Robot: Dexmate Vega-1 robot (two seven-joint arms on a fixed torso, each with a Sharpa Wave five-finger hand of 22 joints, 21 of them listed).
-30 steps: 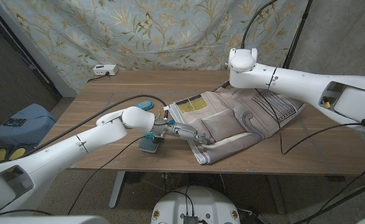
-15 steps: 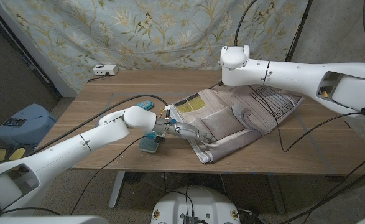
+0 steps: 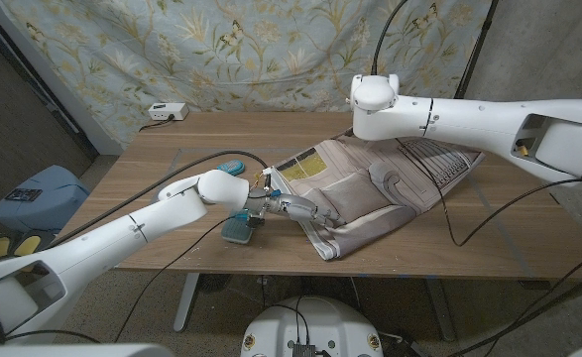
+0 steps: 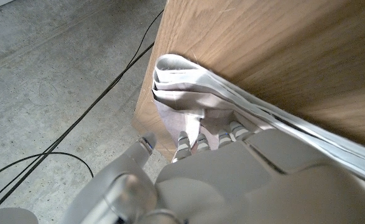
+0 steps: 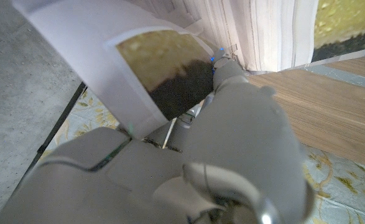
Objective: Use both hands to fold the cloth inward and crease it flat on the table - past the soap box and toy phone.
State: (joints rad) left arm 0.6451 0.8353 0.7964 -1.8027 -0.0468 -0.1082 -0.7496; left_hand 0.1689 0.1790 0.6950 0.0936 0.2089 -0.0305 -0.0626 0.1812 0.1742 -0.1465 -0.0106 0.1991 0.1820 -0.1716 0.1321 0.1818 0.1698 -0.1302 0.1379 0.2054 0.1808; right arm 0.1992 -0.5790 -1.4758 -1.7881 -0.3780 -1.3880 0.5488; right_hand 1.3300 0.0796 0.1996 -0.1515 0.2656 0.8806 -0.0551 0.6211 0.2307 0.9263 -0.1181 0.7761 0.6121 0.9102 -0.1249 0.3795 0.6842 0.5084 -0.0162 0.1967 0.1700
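The wooden table [image 3: 152,169] takes up the middle of the head view, and the cloth [image 3: 370,193] is spread right of centre on it, a beige thing with a yellow panel and a striped part, already bunched into layers. What's changed over the last second: the right arm has swung in from the upper right toward the frame's centre, dragging the far side of the cloth with it, so the striped end now sits slightly further back and the fold is clearly under way, though I'd say it isn't creased flat yet. The right hand [image 5: 232,130] seems to have a flap of the cloth draped against it in its wrist view, but I honestly can't tell whether the fingers are clamped on it. The left hand [image 3: 289,208] hasn't budged; it lies low on the cloth's near left edge at mid-frame, fingers [image 4: 202,140] tucked against the stacked layers at the table's edge, pinning them by the look of it. Just left of that hand sits the teal soap box [image 3: 238,231], and the toy phone [image 3: 231,166] is a bit further up.
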